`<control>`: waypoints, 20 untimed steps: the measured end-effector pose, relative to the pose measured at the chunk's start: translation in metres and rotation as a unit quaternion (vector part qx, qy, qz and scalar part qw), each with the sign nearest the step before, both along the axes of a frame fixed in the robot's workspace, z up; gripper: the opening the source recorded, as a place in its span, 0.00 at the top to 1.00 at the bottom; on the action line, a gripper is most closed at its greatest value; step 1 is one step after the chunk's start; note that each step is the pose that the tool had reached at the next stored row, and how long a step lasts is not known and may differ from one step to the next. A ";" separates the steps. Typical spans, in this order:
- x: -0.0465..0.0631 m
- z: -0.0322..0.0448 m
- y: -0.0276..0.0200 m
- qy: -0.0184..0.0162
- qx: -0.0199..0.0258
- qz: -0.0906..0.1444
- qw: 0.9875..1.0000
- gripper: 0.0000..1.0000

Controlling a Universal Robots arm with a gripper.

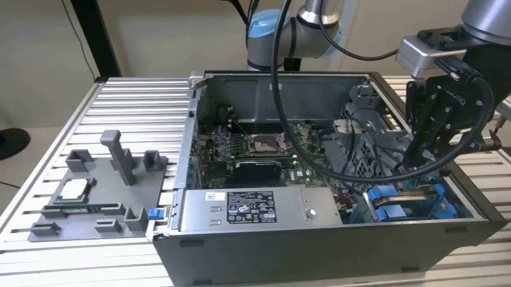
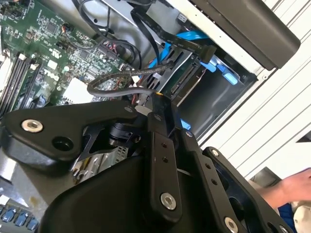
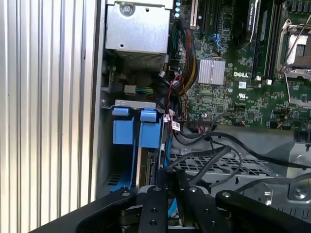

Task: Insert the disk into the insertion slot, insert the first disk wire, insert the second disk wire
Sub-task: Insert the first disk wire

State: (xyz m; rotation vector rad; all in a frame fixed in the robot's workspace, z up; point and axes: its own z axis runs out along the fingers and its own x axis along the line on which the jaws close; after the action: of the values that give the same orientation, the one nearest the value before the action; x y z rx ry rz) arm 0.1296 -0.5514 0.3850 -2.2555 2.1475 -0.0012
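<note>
The disk (image 3: 146, 167) sat in the insertion slot (image 1: 383, 203) at the exterior view's right. The gripper (image 1: 413, 160) hung just above it, fingers (image 3: 155, 204) drawn together; any wire held was hidden. Wire insertion was unconfirmed.

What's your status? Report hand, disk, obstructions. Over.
Hand low at insertion slot. Disk sitting in the slot. Black cables strung close by the hand.
</note>
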 end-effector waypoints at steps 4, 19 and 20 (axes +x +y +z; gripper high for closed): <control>0.001 -0.0001 -0.0010 0.000 0.000 0.000 1.000 1.00; 0.007 -0.0008 -0.0218 0.005 0.001 0.000 1.000 1.00; 0.007 -0.0008 -0.0218 0.005 0.001 0.000 1.000 1.00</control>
State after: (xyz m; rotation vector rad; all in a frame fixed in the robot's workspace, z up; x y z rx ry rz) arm 0.1365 -0.5733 0.3842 -2.2592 2.1514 0.0104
